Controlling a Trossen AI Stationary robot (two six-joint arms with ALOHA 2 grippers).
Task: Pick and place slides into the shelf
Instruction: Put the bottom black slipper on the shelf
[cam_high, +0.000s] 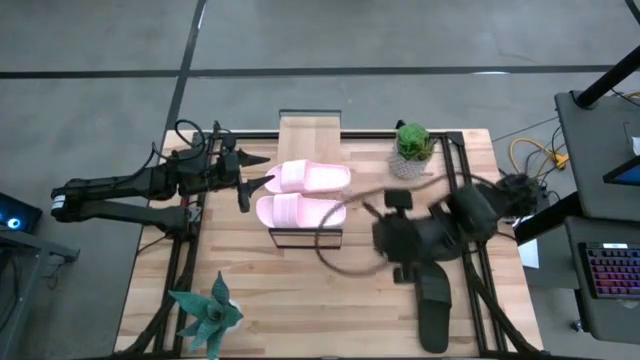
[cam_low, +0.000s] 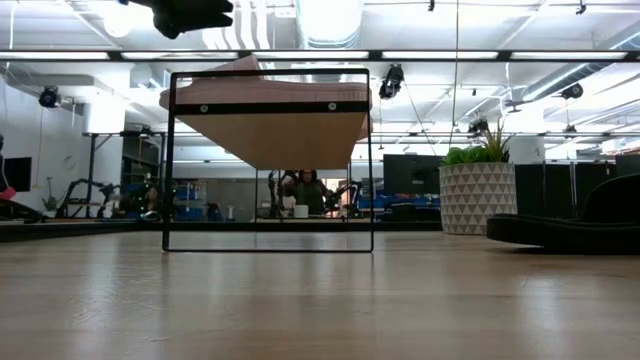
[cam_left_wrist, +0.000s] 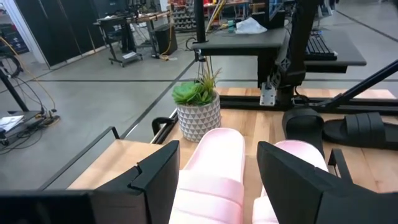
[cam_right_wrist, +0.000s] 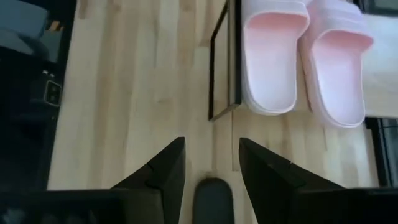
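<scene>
High view, shelf: narrow rack with light wood plank top and thin black metal frame (cam_high: 310, 135), standing at the middle of the tabletop's far edge.
High view, pink slides: two light pink wide-strap slide sandals (cam_high: 305, 193) lie side by side on the plank.
High view, left gripper (cam_high: 250, 185): at the pink slides' toe ends, fingers spread, holding nothing.
High view, right gripper (cam_high: 372, 213): near the shelf's right side, blurred.
High view, black slides: two black slide sandals (cam_high: 434, 305) lie near the tabletop's right front corner.
Low view: the shelf plank (cam_low: 265, 110) sits high in its frame.
Left wrist view: dark fingers (cam_left_wrist: 155, 177) straddle one pink slide (cam_left_wrist: 211, 168) without touching it.
Right wrist view: fingers (cam_right_wrist: 165, 171) moderately apart above a black slide's tip (cam_right_wrist: 211, 198); grip cannot be told.
</scene>
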